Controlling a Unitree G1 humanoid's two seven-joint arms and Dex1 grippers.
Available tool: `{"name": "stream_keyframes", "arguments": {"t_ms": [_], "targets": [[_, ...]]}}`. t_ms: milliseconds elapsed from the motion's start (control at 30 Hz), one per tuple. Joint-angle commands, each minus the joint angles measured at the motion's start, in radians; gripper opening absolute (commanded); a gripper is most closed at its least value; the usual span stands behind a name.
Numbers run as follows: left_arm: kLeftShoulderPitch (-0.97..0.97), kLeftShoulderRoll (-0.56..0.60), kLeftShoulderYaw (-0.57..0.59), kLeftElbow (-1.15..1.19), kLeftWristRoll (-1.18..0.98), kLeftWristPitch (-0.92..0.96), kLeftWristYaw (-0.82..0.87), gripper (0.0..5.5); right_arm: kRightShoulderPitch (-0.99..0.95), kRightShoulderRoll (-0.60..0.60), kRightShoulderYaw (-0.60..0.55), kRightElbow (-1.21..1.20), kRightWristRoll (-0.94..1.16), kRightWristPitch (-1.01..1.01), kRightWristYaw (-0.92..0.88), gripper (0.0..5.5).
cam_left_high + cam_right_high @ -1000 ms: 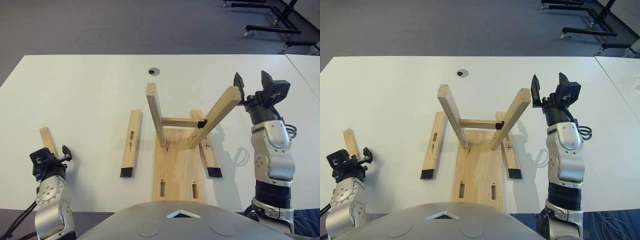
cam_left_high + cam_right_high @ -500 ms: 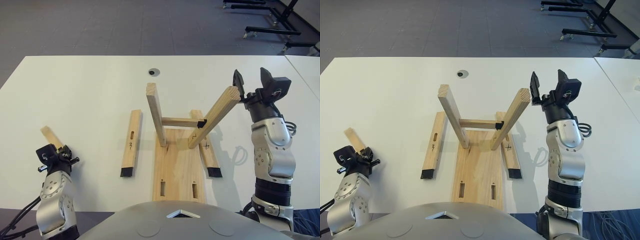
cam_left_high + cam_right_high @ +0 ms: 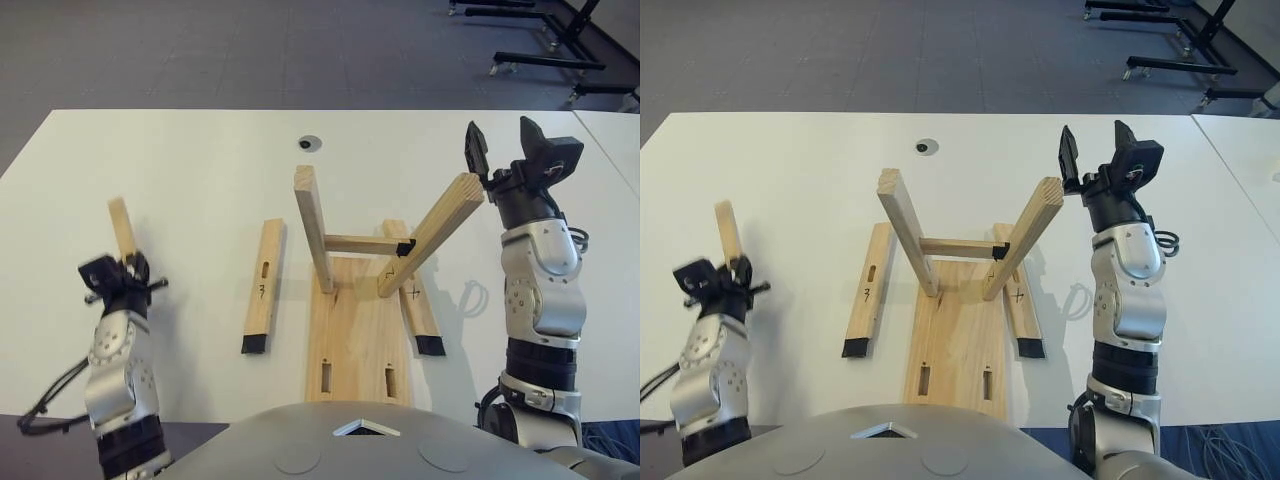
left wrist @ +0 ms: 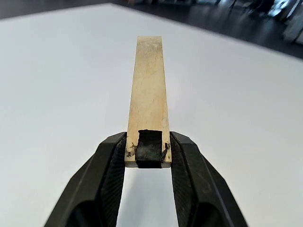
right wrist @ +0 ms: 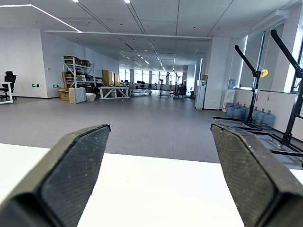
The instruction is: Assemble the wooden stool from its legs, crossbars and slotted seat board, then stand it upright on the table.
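Note:
The slotted seat board lies flat at the table's near middle. Two legs stand slanted in its far slots, joined by a crossbar. A loose leg lies left of the board, another right of it, partly under the slanted leg. My left gripper is lifted over the table's left side, shut on a short crossbar that points up and away. My right gripper stands open just right of the right leg's top, touching nothing.
A small round grommet sits in the white table beyond the stool parts. A second table's edge adjoins on the right. Black frame stands are on the floor far behind.
My left gripper has risen from near the table's front left edge and moved forward, swinging the crossbar to point ahead. My right gripper has lifted slightly, still open beside the right leg.

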Motion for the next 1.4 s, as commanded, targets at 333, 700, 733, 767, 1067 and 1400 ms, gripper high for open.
{"name": "stream_keyframes", "arguments": {"t_ms": [333, 700, 733, 767, 1067, 1400], "targets": [[-0.552, 0.261, -0.341, 0.007, -0.096, -0.316, -0.648, 1.28, -0.362, -0.070, -0.149, 0.005, 0.785, 0.441, 0.165, 3.92], [-0.642, 0.213, -0.458, 0.093, -0.048, -0.391, -0.703, 1.28, -0.399, -0.020, -0.017, -0.117, 1.030, 0.560, 0.118, 3.92], [-0.644, 0.209, -0.471, 0.094, -0.041, -0.396, -0.706, 1.28, -0.409, -0.014, -0.012, -0.111, 1.025, 0.551, 0.115, 3.92], [-0.644, 0.205, -0.485, 0.094, -0.031, -0.403, -0.709, 1.28, -0.419, -0.007, -0.007, -0.102, 1.018, 0.545, 0.111, 3.92], [-0.647, 0.185, -0.525, 0.112, 0.014, -0.436, -0.700, 1.28, -0.445, 0.028, 0.001, -0.083, 1.023, 0.509, 0.101, 2.92], [-0.651, 0.186, -0.515, 0.121, 0.021, -0.447, -0.688, 1.28, -0.456, 0.045, 0.000, -0.069, 1.016, 0.480, 0.093, 1.12]]}}
